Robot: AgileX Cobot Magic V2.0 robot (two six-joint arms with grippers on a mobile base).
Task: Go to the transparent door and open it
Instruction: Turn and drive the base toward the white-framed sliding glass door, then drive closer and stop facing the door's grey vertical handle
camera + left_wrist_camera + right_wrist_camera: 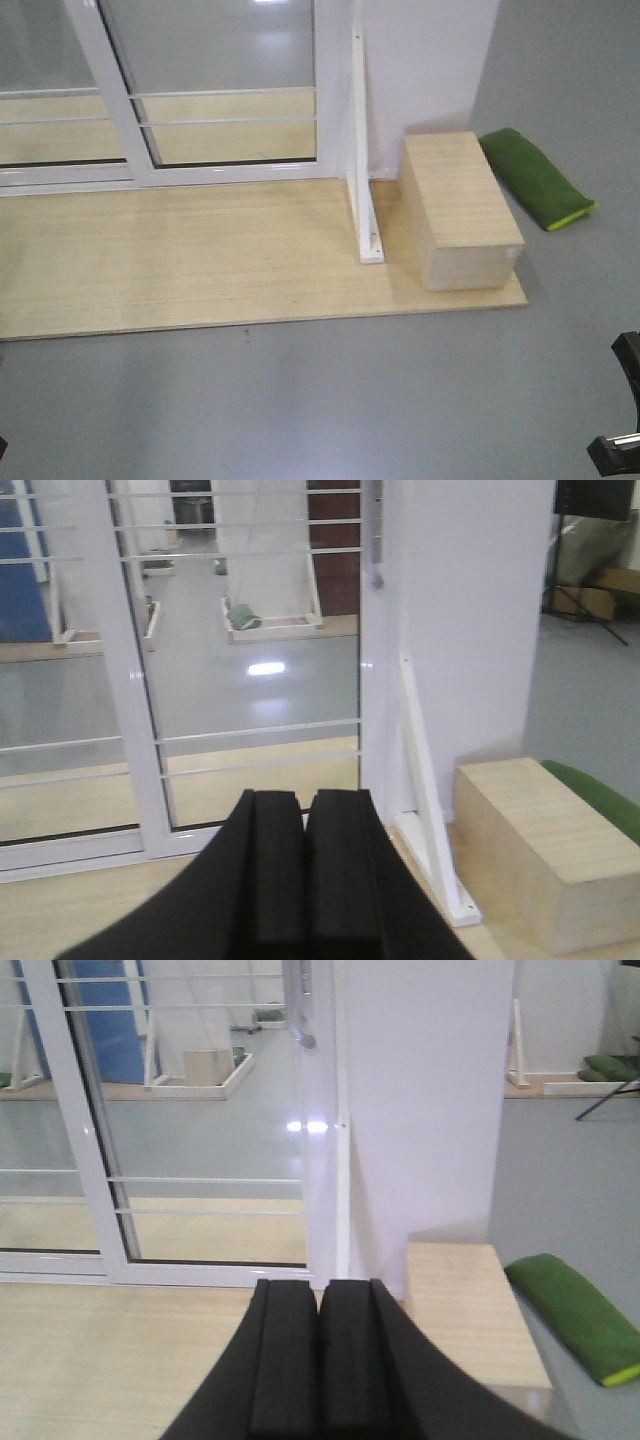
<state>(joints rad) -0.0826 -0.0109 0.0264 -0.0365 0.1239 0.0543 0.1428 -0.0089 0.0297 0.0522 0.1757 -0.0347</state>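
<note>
- Two white-framed glass panels stood ahead of me; the plain panel (45,60) on the far left carried no handle, so I left it alone.
- Next to it on the right was the transparent door (225,60), upright at the back edge of the wooden platform (180,250), well apart from both arms, with the base on the grey floor short of that platform.
- Left jaws were pressed together with nothing between them, and pointed at the door's lower glass.
- Its grey pull handle (304,1010) ran vertically on the right-hand stile, high above the jaws in both wrist views.
- From the left wrist camera that handle sat up and off to the right; from the right wrist camera it sat almost straight over the jaws, a shade left. I judged the right arm the better placed to reach it.
- Right jaws were likewise closed on nothing.
- Beside the stile stood the white wall panel (420,1110) with a slanted brace (362,150), so I reckoned the door had to slide leftward.
- Further right sat a wooden box (460,205), then a green cushion (535,175) on the floor.
</note>
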